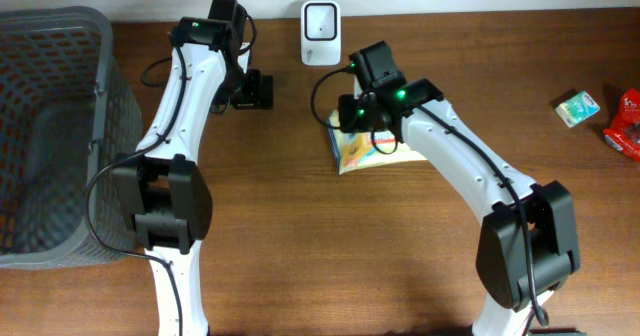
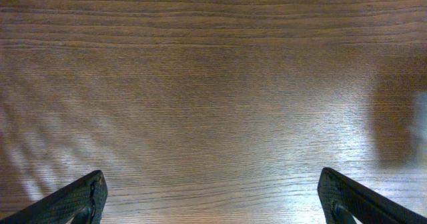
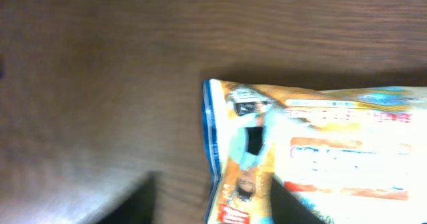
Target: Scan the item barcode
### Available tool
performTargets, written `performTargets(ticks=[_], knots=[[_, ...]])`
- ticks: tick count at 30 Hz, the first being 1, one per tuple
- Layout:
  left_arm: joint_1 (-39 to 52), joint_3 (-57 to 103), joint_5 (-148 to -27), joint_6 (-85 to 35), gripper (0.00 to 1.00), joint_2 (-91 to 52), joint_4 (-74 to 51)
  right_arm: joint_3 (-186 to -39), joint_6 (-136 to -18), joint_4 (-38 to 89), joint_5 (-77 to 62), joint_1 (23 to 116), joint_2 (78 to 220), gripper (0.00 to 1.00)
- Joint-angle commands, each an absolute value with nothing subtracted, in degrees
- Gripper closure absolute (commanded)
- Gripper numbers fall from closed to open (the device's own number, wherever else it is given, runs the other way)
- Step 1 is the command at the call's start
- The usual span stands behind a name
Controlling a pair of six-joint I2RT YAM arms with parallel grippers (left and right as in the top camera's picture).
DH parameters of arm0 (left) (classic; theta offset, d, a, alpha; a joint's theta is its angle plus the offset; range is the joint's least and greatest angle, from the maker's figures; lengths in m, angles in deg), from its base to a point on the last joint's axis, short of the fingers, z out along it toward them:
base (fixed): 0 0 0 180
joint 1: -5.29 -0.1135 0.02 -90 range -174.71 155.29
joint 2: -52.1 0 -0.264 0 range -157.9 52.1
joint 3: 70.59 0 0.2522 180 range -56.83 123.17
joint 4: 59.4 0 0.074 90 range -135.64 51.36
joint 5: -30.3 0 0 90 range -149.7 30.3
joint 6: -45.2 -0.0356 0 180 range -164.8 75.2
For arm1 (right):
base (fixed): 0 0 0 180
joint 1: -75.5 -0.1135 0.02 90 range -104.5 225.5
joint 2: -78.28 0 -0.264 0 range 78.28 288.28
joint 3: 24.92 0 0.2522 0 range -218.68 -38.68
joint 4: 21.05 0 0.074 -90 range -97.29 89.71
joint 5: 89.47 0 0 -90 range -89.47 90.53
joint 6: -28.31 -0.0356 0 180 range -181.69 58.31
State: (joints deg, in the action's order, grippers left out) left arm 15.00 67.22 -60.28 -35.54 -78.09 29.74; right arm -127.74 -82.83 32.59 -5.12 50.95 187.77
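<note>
here the right gripper (image 3: pixel 212 179) reaches low over the pouch (image 1: pixel 365 154), fingers parted astride its end. the left gripper (image 1: pixel 262 90) hangs wide over the wood table (image 1: pixel 300 236), beside the scanner (image 1: pixel 321 33).

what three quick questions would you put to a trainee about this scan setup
1. True or false: the left gripper holds the snack packet.
2. What stands at the far edge of the table, between the two arms? A: a white scanner. B: a mug. C: a laptop.
3. Short answer: which gripper hangs over the packet?

Key
1. False: it is open, with only the table under it.
2. A
3. The right gripper.
</note>
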Motion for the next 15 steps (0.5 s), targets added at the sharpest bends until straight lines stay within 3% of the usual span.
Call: performTargets(ticks=[1,3,5,10,14,15], knots=[[14.92,66.96,-59.88,-35.04,0.01,-78.31,29.65,-134.49,-84.28,37.2,-7.9,51.19,187.82,0.32],[14.92,66.96,-59.86,-35.04,0.01,-78.31,29.65,-140.28,-84.26,44.11,-6.61,52.87,187.82,0.11],[14.92,66.96,-59.88,-35.04,0.01,-78.31,29.65,-142.62,-84.52,48.54,-0.73,55.1,187.82,0.01],[14.92,66.96,-59.88,-35.04,0.01,-78.31,29.65,-139.14,-98.68,52.0,-2.26,62.71,188.39,0.01],[14.92,66.96,-59.88,-35.04,0.01,-78.31,29.65,-133.35,-98.09,46.49,-1.93,62.73,188.39,0.01],[14.92,66.96,-59.88,-35.04,0.01,-78.31,29.65,-131.63,-90.46,43.3,-1.8,62.73,188.39,0.01]])
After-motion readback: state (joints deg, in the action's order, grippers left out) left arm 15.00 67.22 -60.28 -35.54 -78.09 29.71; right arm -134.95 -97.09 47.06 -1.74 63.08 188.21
